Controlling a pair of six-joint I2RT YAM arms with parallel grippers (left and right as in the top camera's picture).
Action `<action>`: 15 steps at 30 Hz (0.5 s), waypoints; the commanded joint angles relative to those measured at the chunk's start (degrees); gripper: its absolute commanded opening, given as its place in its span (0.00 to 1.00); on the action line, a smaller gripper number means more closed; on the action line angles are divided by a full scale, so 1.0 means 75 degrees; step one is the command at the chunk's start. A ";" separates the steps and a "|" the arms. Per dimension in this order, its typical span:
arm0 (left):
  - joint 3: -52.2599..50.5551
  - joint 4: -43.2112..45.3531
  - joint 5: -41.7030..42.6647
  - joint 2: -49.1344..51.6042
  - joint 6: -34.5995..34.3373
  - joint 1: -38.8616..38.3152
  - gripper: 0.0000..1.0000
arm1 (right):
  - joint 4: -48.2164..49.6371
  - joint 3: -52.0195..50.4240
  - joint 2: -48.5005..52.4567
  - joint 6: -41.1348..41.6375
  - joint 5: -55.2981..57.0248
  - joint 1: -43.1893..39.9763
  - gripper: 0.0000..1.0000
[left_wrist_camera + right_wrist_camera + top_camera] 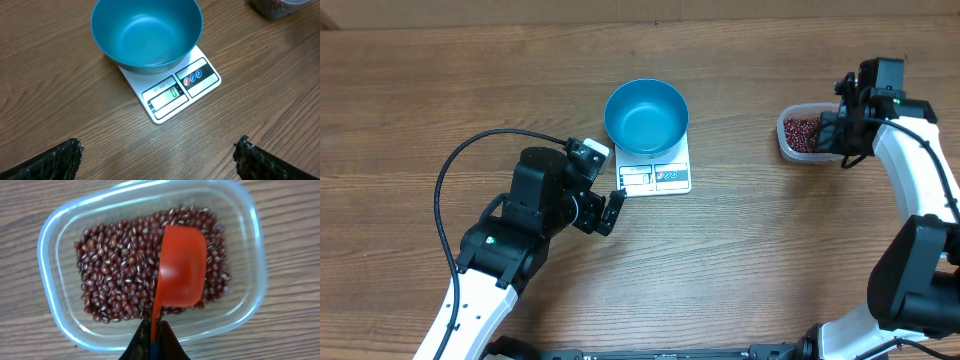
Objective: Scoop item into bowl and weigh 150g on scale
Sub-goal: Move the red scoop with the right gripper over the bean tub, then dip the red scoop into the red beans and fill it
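Eyes on the scale (172, 94) first: its display window reads a single "0". The tiny print above that window reads "SF-400". Beside it is a bordered label with three round marks, one red and two blue.

The blue bowl (146, 32) sits on the back of the scale, empty. Its rim hangs out past the white platform on both sides and leaves only the front display strip uncovered.

The left gripper (602, 186) hovers high just off the scale's near left corner. Its jaws are spread wide with nothing between them. In the left wrist view the two black fingers (55, 161) frame bare wood, with the scale beyond them.

Over on the right, the beans (120, 265) lie in a clear plastic tub (50, 280), a dark red layer across its floor. The right gripper (154, 339) is clamped tight on the handle of a red scoop (182, 267). The scoop's cup is just above the beans, toward one end of the tub. I cannot see any beans inside the cup.

For room, there is a wide stretch of open wooden table (740, 230) between the scale and the tub. There is more bare wood in front of both. The tub sits well apart from the bowl, close under the right arm.
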 commanded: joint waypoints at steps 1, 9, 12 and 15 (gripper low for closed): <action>-0.0029 0.0000 0.0117 -0.0143 0.0146 0.0029 1.00 | -0.0041 -0.0125 0.0119 -0.0044 -0.0845 -0.0052 0.04; -0.0029 0.0000 0.0117 -0.0143 0.0143 0.0029 1.00 | -0.0087 -0.0125 0.0122 -0.0245 -0.1894 -0.0280 0.04; -0.0029 0.0003 0.0117 -0.0143 0.0143 0.0029 1.00 | -0.0102 -0.0125 0.0122 -0.0245 -0.2203 -0.0481 0.04; -0.0029 0.0000 0.0114 -0.0143 0.0143 0.0029 1.00 | -0.0102 -0.0125 0.0131 -0.0245 -0.2786 -0.0857 0.04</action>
